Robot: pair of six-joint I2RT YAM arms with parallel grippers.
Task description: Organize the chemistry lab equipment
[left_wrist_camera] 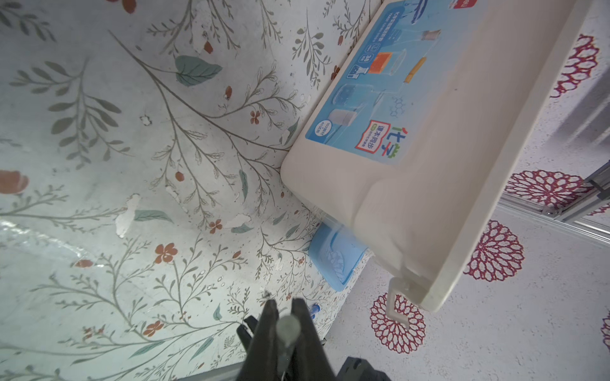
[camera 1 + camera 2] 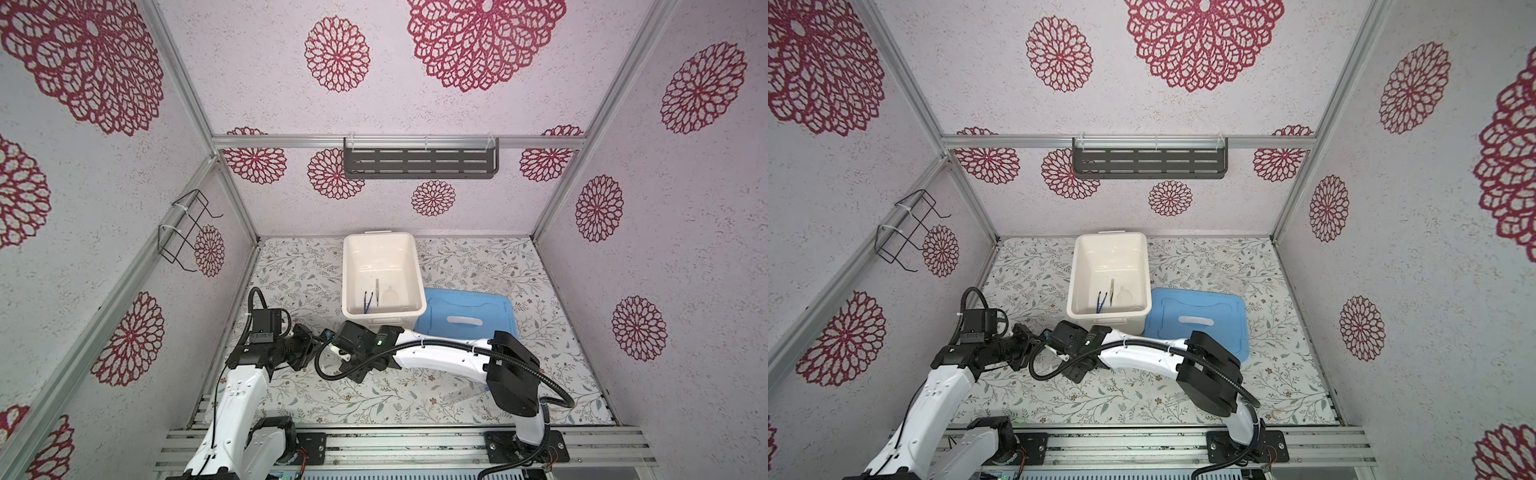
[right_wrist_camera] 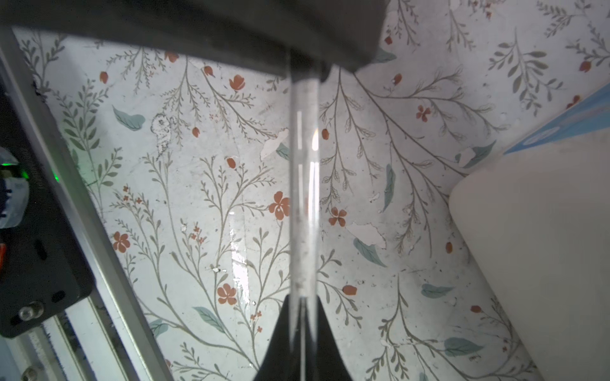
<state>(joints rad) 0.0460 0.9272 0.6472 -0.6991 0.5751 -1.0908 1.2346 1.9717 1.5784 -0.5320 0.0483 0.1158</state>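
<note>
Clear plastic shows end-on from the left wrist: the clear tube (image 1: 288,325) presents its round end, and my left fingers (image 1: 286,313) sit snug on either side of it, nearly closed. The white bin (image 1: 429,171) stands close by.

From the right wrist, that tube runs straight out from my right fingers (image 3: 302,310), clamped shut on one end, to my left fingers at the far end. It hangs above the bench (image 3: 198,198) without touching it. I judge this a hand-over, both ends gripped so it cannot drop or roll. The tube looks slim, smooth and see-through, with fine specks inside.

In a top view my two arms meet just in front of the bin. Its blue lid (image 2: 469,311) lies beside it, I think so things can go in. Dark-blue tweezers (image 2: 367,302), a thin pale stick (image 2: 377,291) and a small transparent vessel (image 2: 390,297) lie inside. A second tube (image 2: 463,394) and the clear rack (image 2: 490,278) wait on the bench.
</note>
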